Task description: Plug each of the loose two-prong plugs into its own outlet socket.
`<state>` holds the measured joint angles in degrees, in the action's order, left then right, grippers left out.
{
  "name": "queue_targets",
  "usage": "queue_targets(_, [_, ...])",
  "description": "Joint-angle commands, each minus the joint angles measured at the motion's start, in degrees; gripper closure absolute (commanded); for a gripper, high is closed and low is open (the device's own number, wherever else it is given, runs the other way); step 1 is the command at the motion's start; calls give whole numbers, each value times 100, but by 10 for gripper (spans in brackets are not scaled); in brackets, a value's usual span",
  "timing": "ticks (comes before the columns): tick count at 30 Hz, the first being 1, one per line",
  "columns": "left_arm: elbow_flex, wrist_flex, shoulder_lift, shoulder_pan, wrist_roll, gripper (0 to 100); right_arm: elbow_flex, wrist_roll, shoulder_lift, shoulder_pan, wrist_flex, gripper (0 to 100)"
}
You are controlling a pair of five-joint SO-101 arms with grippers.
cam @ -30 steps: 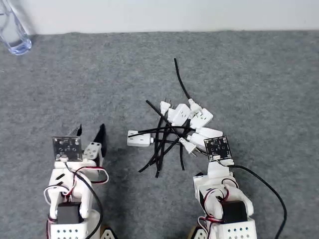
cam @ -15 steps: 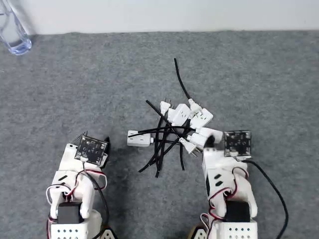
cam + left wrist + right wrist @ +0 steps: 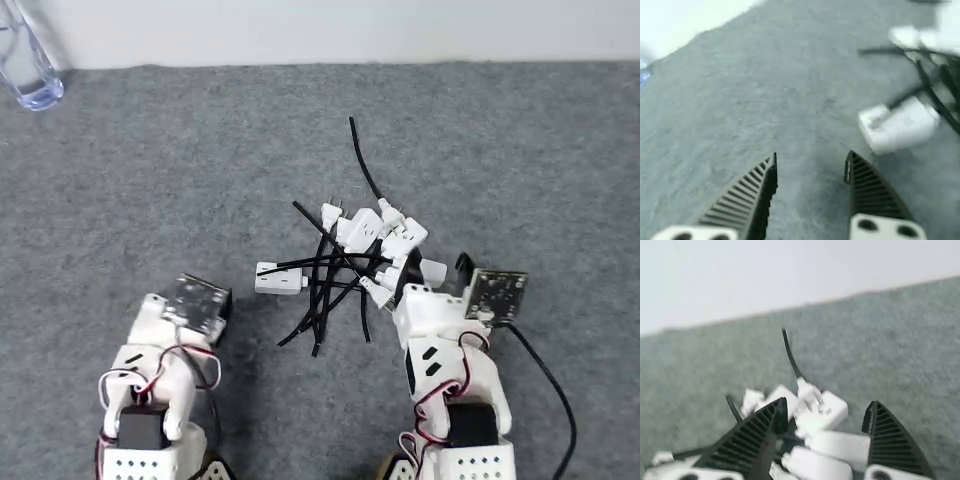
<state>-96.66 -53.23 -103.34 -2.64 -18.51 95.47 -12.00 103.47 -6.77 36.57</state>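
Several white two-prong plugs and outlet blocks lie tangled with black cords in a pile (image 3: 365, 255) at the table's middle. One white outlet block (image 3: 281, 278) sits at the pile's left edge, seen again as the block (image 3: 897, 125) ahead of my left gripper (image 3: 812, 156), which is open and empty above bare carpet. My left arm (image 3: 190, 305) stands left of the pile. My right gripper (image 3: 432, 266) is open at the pile's near right edge. A plug with its cord (image 3: 809, 390) and white blocks (image 3: 827, 412) lie between and beyond my right gripper's (image 3: 828, 405) fingers.
The table is covered in grey carpet (image 3: 150, 180) and ends at a white wall at the back. A clear glass vessel (image 3: 28, 62) stands in the far left corner. A black cable (image 3: 545, 385) trails from my right arm.
Both wrists have swung to the right. The left gripper's fingers have slipped out of sight under its wrist in the high view. The right gripper's fingers now show at the pile's edge. The pile is unchanged.
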Motion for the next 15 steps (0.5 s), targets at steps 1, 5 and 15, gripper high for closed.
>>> queue_targets(1, [242, 554, -53, -457, 1002, 793, 97, 360, -40, 110, 84, 742])
queue_targets(5, [690, 299, -44, -475, 1468, 793, 97, 642, -31, 110, 224, 742])
queue_targets(15, [1332, -246, 290, 0, 1354, 793, -580, 651, -40, 75, 1200, 742])
